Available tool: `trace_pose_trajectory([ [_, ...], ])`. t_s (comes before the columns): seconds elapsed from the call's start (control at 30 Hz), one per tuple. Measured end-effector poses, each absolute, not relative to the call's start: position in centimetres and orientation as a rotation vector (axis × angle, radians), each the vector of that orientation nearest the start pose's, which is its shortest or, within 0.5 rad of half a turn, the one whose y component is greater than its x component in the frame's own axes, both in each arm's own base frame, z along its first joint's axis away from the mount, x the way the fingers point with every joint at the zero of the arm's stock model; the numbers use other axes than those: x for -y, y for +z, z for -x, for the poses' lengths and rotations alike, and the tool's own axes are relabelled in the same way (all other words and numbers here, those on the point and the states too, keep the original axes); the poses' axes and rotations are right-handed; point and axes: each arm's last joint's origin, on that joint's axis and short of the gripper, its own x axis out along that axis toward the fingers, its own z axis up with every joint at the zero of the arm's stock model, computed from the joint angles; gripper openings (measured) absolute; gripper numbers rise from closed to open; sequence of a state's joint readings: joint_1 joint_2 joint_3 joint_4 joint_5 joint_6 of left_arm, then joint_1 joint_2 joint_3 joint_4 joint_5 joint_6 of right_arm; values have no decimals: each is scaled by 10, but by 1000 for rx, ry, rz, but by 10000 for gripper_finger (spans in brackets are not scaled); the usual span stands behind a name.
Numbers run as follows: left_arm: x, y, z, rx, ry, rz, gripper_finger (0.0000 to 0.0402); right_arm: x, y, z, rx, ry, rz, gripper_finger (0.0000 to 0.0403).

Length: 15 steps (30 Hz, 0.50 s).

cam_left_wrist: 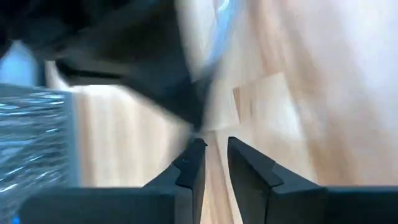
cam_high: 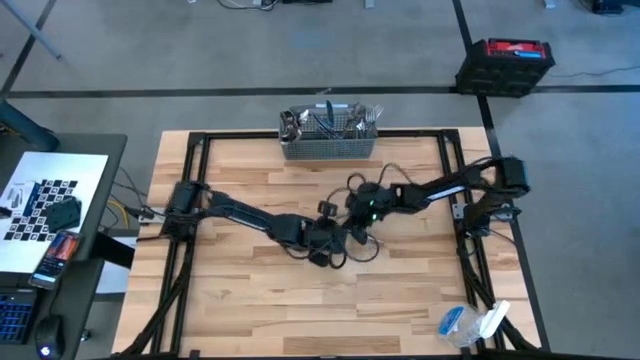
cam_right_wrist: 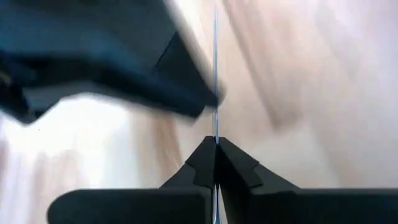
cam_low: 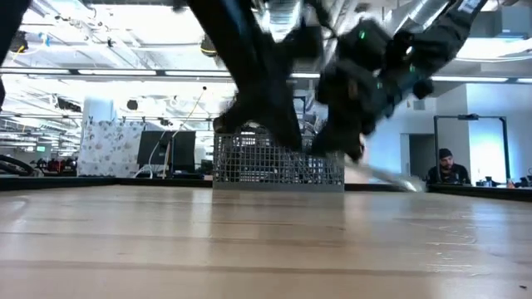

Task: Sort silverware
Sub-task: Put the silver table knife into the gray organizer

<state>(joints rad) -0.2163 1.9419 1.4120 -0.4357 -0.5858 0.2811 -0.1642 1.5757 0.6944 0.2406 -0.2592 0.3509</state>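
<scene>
The grey wire-mesh basket (cam_high: 328,140) stands at the table's far middle with several pieces of silverware (cam_high: 345,118) upright in it. Both arms meet over the table's middle. My right gripper (cam_right_wrist: 216,142) is shut on one slim silver piece (cam_low: 386,177); whether it is a fork, spoon or knife I cannot tell. My left gripper (cam_left_wrist: 214,148) hangs just beside it, toward the near-left. Its fingers stand a narrow gap apart, and only the table's wood shows between them. My right gripper pinches the slim metal piece between its two fingers. In the wrist view it shows edge-on as a thin bright line (cam_right_wrist: 216,93) running out past the fingertips. The fingers slant downward. In the low view the piece slopes down from the fingers, its free end (cam_low: 407,185) clear of the table.
A clear plastic bottle (cam_high: 475,322) lies at the table's near right corner. Left of the table is a side desk with a checkerboard card (cam_high: 40,205). A red-and-black case (cam_high: 505,62) sits on the floor beyond. A person (cam_low: 445,166) is in the room behind.
</scene>
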Motion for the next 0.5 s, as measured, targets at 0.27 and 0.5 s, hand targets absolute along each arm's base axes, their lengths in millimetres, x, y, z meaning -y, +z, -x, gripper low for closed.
trace_pose_trajectory([
  [0.27,67,319,-337,-735,399,-571,53,109,272,-267,-122,-166,-250,1],
  [0.5,43,377,-279,-613,473,-415,53,188,336,-259,347,-350,-95,1],
])
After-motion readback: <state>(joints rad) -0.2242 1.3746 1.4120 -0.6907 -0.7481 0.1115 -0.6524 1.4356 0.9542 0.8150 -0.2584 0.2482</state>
